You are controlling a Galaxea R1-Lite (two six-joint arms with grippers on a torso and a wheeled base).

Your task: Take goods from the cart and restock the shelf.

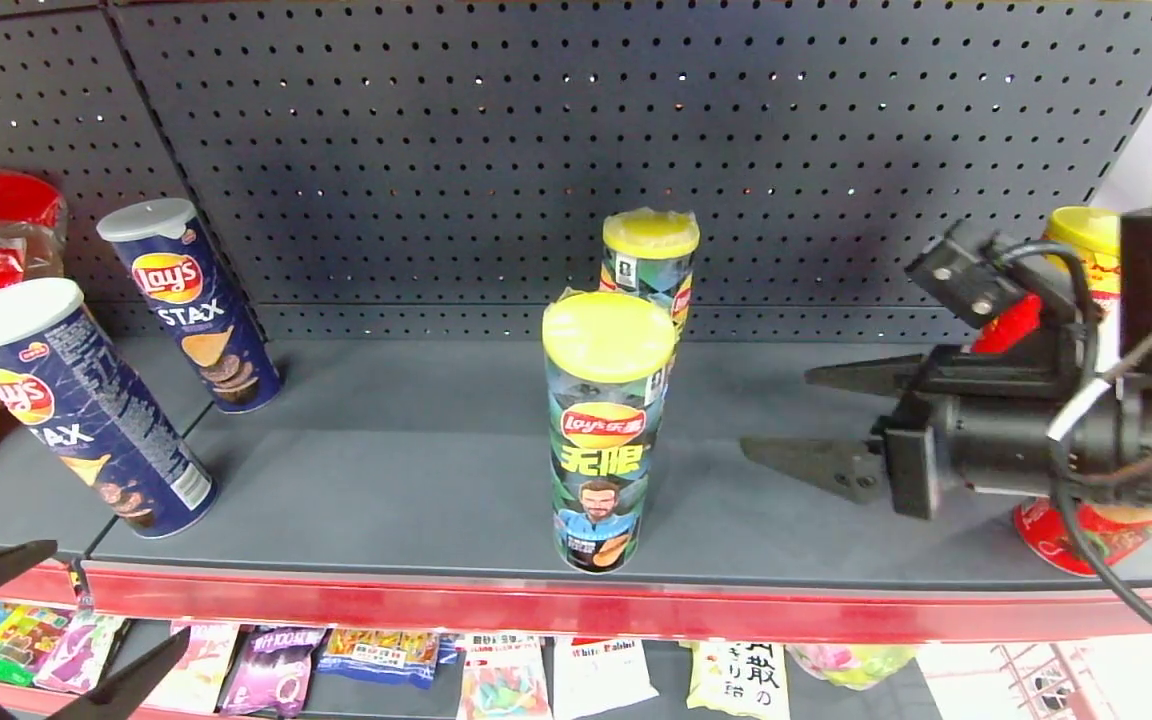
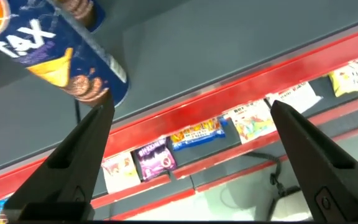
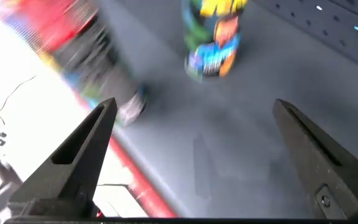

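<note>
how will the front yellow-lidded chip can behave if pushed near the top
The front can stands tall on a narrow base, so a high push probably tips it. Once down, its round body would likely roll.

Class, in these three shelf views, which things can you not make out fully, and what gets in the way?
Red and yellow can, head view: mostly hidden behind the right arm.
Rear green can, head view: lower part hidden by the front green can.
Right wrist view: both green cans blurred, tops cut off by the edge.
Lower-shelf packets, head view: cut off by the bottom edge.
</note>
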